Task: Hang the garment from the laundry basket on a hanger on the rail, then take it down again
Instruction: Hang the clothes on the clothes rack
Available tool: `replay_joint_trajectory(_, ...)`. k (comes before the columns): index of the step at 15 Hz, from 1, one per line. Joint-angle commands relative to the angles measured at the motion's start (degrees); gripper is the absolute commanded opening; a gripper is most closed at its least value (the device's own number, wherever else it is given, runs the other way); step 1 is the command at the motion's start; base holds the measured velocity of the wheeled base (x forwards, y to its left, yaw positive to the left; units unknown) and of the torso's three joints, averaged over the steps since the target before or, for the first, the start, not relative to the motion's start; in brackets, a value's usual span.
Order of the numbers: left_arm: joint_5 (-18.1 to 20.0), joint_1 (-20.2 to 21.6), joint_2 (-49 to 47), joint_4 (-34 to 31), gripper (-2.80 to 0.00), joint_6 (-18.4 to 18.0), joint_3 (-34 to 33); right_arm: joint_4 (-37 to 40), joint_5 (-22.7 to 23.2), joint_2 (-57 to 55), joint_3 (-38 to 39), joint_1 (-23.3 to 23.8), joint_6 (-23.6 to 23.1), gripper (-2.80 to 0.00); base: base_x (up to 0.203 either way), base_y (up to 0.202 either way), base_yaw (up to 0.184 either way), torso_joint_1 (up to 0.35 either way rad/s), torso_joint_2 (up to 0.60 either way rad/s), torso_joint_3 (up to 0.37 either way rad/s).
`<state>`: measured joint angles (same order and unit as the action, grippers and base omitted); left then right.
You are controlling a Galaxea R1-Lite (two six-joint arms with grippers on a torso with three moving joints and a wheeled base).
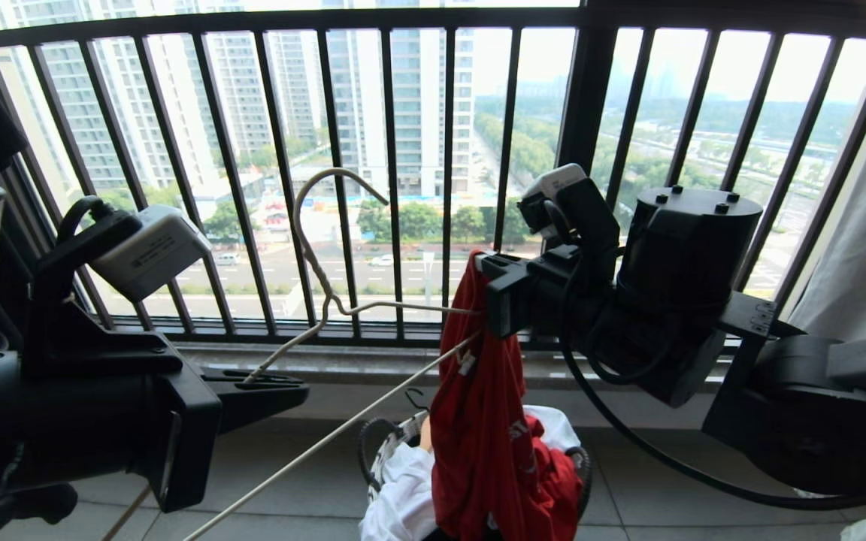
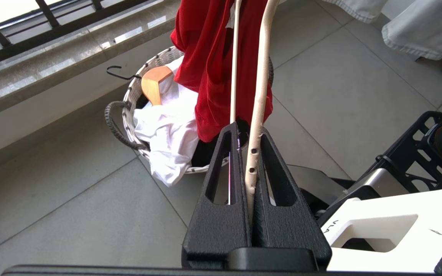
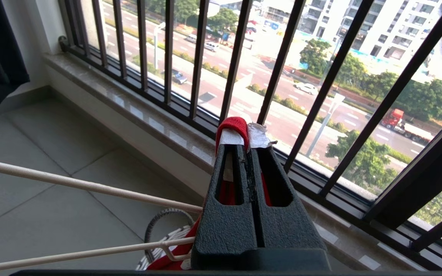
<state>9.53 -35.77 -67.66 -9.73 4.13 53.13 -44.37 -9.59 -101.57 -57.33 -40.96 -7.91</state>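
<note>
Above the laundry basket (image 1: 403,439), the right gripper (image 1: 495,294) is clamped tight on the collar of the red T-shirt (image 1: 482,421), which hangs down into the basket. Left of the basket, the left gripper (image 1: 271,391) is closed on one arm of the cream-white wire hanger (image 1: 320,270), whose other end reaches into the shirt. A wooden hanger (image 2: 154,82) and white cloth (image 2: 169,130) lie in the basket.

- The shirt (image 1: 482,421) hangs bunched, its print partly folded out of sight; its lower end runs off the head view's bottom edge.
- The basket (image 1: 395,443) is mostly covered by the shirt and white cloth (image 1: 403,496).
- The hanger (image 1: 328,300) has its right end buried in the shirt.
- The wooden hanger (image 2: 154,82) lies half under the cloth.
</note>
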Motion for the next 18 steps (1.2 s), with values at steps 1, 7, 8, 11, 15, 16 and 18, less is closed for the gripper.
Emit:
replay_joint_trajectory(1,-0.11,0.0,-0.62,3.74,-2.8,0.0,-2.16,-0.27,0.0,-0.29,0.38,-0.65,-0.09,-2.8,0.0,0.0,0.0,0.0,0.0,0.0)
replay_joint_trajectory(7,-8.16,0.78,-1.12,3.78,-2.8,-2.8,-1.89,-0.27,-0.34,-0.14,0.33,1.77,-1.82,-2.8,0.0,0.0,0.0,0.0,0.0,0.0)
replay_joint_trajectory(8,-8.96,0.79,-0.44,3.7,-2.8,-3.51,-1.89,-0.27,-0.34,-0.12,0.21,2.53,-2.01,-2.8,0.0,0.0,0.0,0.0,0.0,0.0)
replay_joint_trajectory(11,-9.01,0.79,1.39,3.32,-2.8,-3.94,-1.89,-0.27,-0.34,-0.03,-0.07,3.93,-2.88,-2.8,0.0,0.0,0.0,0.0,0.0,0.0)
replay_joint_trajectory(15,-10.94,0.87,0.86,3.32,-2.8,-5.45,-2.07,-0.27,-0.15,0.32,0.03,3.96,-2.9,-2.8,0.0,0.0,0.0,0.0,0.0,0.0)
replay_joint_trajectory(16,-10.85,0.79,0.56,3.34,-2.8,-5.54,-2.27,-0.27,0.05,0.35,0.15,3.79,-2.9,-2.8,0.0,0.0,0.0,0.0,0.0,0.0)
replay_joint_trajectory(18,-10.69,0.79,-0.74,3.57,-2.8,-5.46,-2.33,-0.27,0.1,0.41,0.38,3.08,-2.81,-2.8,0.0,0.0,0.0,0.0,0.0,0.0)
